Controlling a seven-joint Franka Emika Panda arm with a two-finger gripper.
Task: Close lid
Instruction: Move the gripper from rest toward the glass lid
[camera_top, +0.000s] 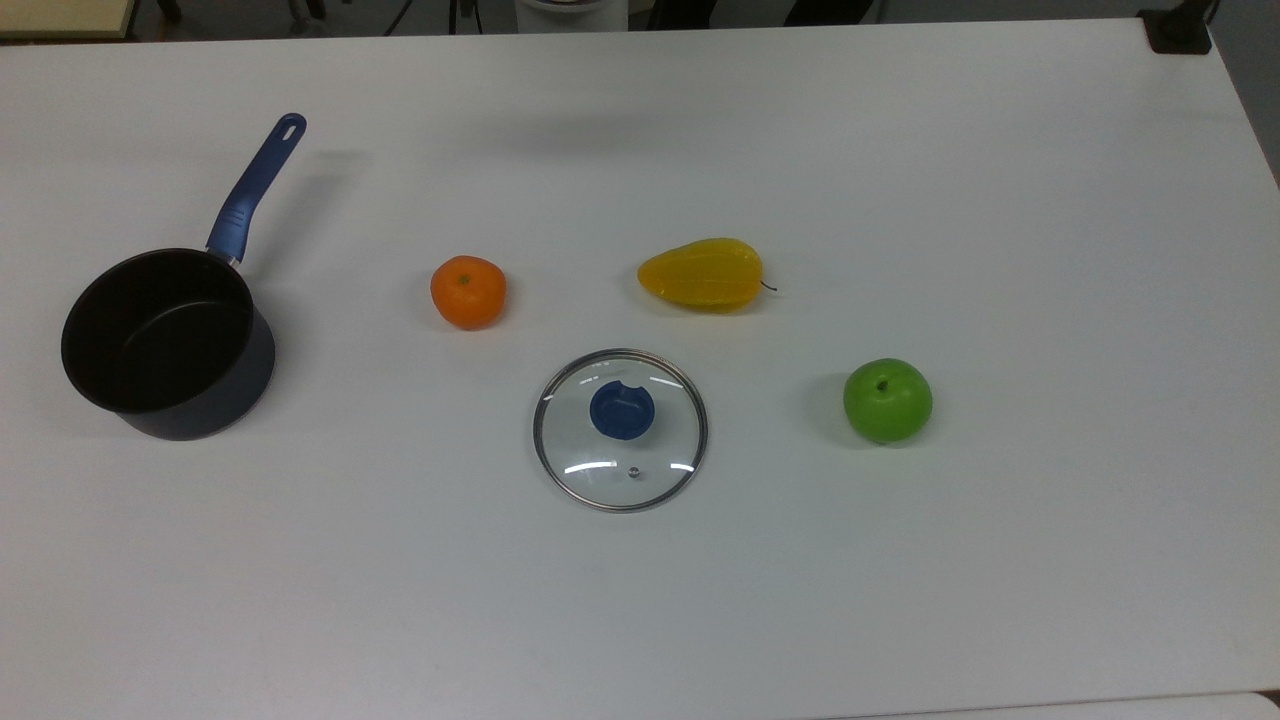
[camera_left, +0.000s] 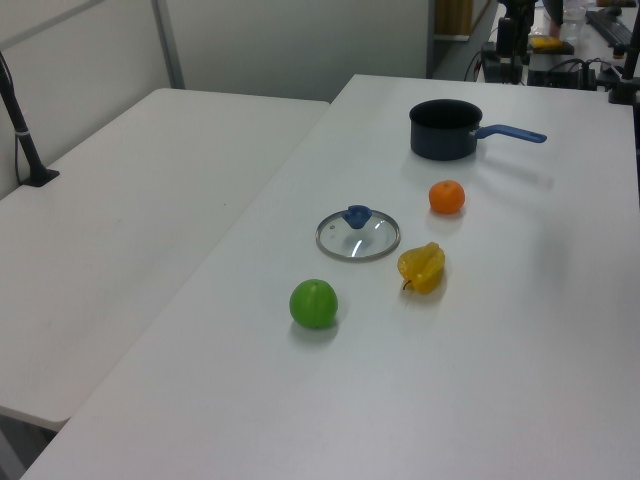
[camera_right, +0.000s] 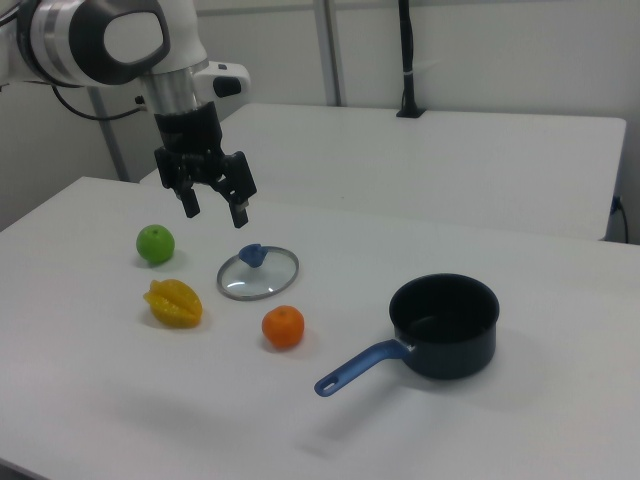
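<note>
Lid (camera_top: 620, 431) lies flat on table (camera_top: 1000, 550), knob up, between orange (camera_top: 468, 292) and green apple (camera_top: 887, 400), yellow fruit (camera_top: 702, 274) just behind. Pot (camera_top: 165, 343) stands well apart, uncovered. Gripper (camera_right: 213, 207) hangs high, well off to the side of lid, fingers spread wide, nothing held. Nothing done yet: lid must be grabbed, carried, set on pot.

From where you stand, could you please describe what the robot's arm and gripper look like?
The arm has rounded white shells with a grey joint cap and a silver wrist section. Black cables trail behind it. The gripper is black, with two angular fingers.
</note>
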